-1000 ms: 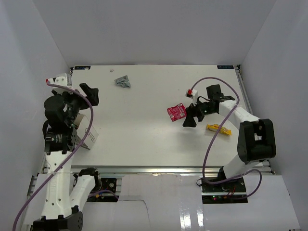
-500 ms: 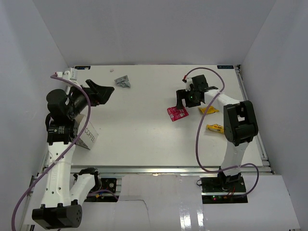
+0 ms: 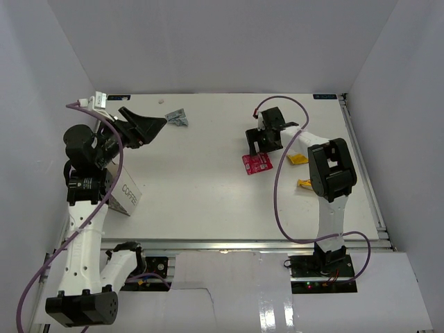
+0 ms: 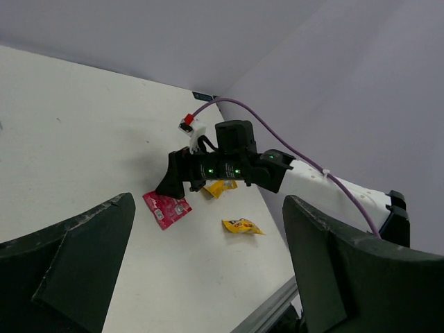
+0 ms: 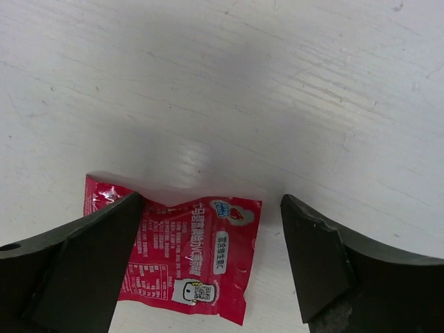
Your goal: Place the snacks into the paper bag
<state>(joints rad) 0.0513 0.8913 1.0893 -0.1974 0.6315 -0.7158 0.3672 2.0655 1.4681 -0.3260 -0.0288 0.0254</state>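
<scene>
The paper bag [image 3: 127, 195], white with "COFFEE" printed on it, stands by the left arm at the table's left side. A red snack packet [image 3: 255, 164] lies flat at centre right. My right gripper [image 3: 257, 146] is open and hovers just behind it; in the right wrist view the packet [image 5: 182, 262] lies between and below the open fingers [image 5: 76, 267]. Two yellow packets [image 3: 297, 159] [image 3: 306, 184] lie to its right. A grey-blue packet [image 3: 177, 118] lies at the back. My left gripper [image 3: 154, 126] is open, empty and raised, near the grey-blue packet.
White walls close in the table on the left, back and right. The left wrist view looks across the table at the right arm [image 4: 236, 163], the red packet [image 4: 166, 209] and both yellow packets [image 4: 220, 188] [image 4: 241, 226]. The purple cable [image 3: 281, 180] loops beside the right arm.
My right gripper has swung back and left, from the right of the red packet to just behind it. My left gripper has risen and moved back and right toward the grey-blue packet.
</scene>
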